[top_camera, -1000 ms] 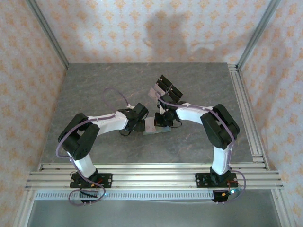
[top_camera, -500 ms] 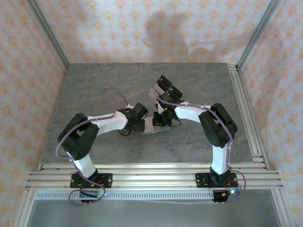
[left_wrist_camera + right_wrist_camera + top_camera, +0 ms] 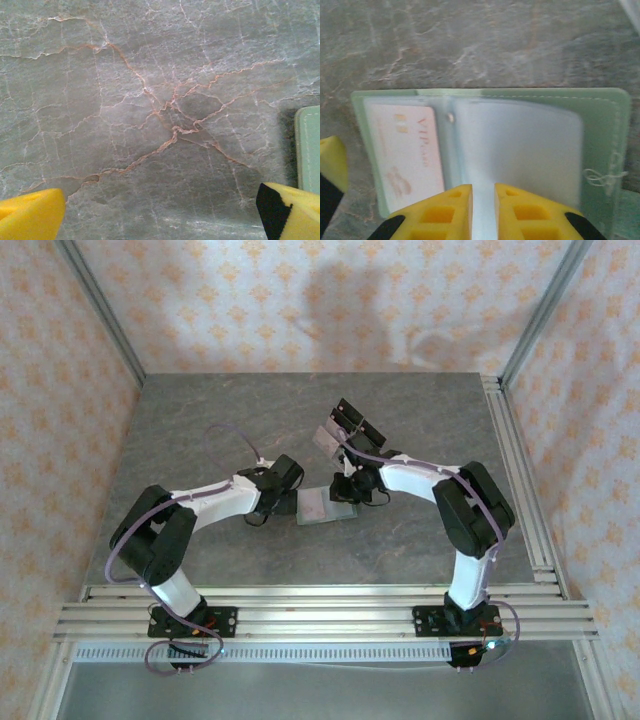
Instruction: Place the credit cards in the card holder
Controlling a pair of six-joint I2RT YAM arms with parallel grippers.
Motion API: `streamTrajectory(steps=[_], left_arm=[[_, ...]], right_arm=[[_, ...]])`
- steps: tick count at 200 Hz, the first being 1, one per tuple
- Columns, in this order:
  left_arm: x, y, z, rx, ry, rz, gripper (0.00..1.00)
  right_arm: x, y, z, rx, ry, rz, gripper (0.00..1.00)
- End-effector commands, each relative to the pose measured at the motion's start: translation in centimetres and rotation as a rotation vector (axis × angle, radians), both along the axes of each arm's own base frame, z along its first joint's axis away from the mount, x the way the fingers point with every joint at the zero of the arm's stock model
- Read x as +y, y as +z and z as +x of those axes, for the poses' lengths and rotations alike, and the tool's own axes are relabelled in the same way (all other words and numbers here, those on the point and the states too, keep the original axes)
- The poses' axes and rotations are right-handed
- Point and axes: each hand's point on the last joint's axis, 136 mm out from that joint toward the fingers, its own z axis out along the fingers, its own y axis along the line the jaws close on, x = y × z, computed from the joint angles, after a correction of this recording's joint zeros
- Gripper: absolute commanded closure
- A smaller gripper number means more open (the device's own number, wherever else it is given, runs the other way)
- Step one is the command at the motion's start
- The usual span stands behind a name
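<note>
The sage-green card holder (image 3: 322, 506) lies open and flat on the table. In the right wrist view one pinkish credit card (image 3: 405, 150) sits in the left sleeve of the card holder (image 3: 605, 115). The clear inner sleeves (image 3: 520, 145) on the right look empty. My right gripper (image 3: 483, 189) hovers over those sleeves, its yellow jaws a narrow gap apart, with pale sleeve showing in the gap. My left gripper (image 3: 160, 215) stands wide open over bare stone, just left of the holder's edge (image 3: 309, 150).
A clear stand with black rectangles (image 3: 352, 423) stands behind the holder, with a pale card (image 3: 327, 437) leaning at its left side. Aluminium rails (image 3: 520, 470) line the table's right and near edges. Patterned walls enclose the other sides.
My left arm has drawn back to the left, away from the holder, which now shows more fully from above. The right jaws have parted a little from shut.
</note>
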Motion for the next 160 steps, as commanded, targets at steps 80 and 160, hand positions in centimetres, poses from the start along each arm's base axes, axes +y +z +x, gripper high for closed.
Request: streamTrajectory(steps=[80, 160], left_arm=[[1.2, 1.6, 0.2, -0.025, 0.026, 0.005, 0.0], [0.1, 1.5, 0.4, -0.022, 0.02, -0.053, 0.0]], right_arm=[[-1.5, 3.0, 0.6, -0.077, -0.005, -0.049, 0.7], [-1.5, 3.1, 2.4, -0.125, 0.081, -0.116, 0.58]])
